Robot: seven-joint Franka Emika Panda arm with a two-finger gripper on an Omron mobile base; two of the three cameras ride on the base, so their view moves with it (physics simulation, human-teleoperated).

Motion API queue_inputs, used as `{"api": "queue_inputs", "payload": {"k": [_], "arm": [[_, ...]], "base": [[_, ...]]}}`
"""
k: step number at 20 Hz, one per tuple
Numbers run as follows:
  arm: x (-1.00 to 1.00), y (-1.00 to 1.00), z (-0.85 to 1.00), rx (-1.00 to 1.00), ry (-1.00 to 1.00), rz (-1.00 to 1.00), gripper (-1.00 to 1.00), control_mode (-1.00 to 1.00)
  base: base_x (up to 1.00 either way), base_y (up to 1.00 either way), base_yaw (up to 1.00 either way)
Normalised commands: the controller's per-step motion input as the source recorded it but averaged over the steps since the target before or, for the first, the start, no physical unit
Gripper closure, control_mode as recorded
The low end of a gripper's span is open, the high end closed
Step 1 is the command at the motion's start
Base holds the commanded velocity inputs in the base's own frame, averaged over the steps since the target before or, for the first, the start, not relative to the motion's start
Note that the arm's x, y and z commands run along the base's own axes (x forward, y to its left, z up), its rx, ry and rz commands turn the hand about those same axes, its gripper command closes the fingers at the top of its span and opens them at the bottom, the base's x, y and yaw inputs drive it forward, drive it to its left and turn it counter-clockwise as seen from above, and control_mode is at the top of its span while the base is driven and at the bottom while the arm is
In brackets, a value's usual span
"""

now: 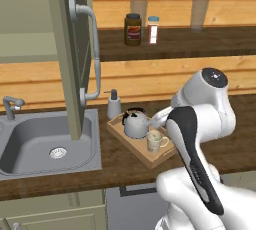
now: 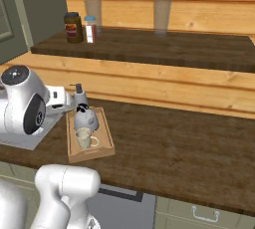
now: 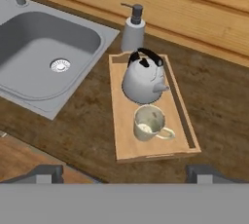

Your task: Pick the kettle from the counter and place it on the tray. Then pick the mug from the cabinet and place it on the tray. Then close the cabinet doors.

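Gripper [image 3: 124, 173] above the near end of the tray [image 3: 121, 121], jaws spread wide, holding nothing. Tray lies on the counter [image 3: 214, 116], right of the sink [image 3: 44, 57]. Mug [image 3: 150, 123] upright on the tray's near half, handle to the right. Kettle [image 3: 142, 79] just behind the mug on the far half, spout right. Soap bottle [image 3: 133, 29] just beyond the tray's far end. Cabinet door [image 1: 75, 49] stands open above the sink. Jar [image 1: 132, 29] on the shelf behind
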Motion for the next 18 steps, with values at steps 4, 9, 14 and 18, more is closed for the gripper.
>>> {"api": "queue_inputs", "payload": {"k": [4, 9, 14, 18], "arm": [[-0.69, -0.28, 0.24, 0.02, 0.0, -0.11, -1.0, -1.0], [-0.44, -0.36, 0.3, 0.03, 0.0, -0.07, -1.0, -1.0], [-0.4, -0.28, 0.02, 0.06, 0.0, -0.07, -1.0, -1.0], [-0.4, -0.14, 0.0, 0.04, -0.01, -0.1, -1.0, -1.0]], "base": [[0.0, 0.0, 0.0], [0.0, 0.0, 0.0], [0.0, 0.0, 0.0], [0.0, 0.0, 0.0]]}}
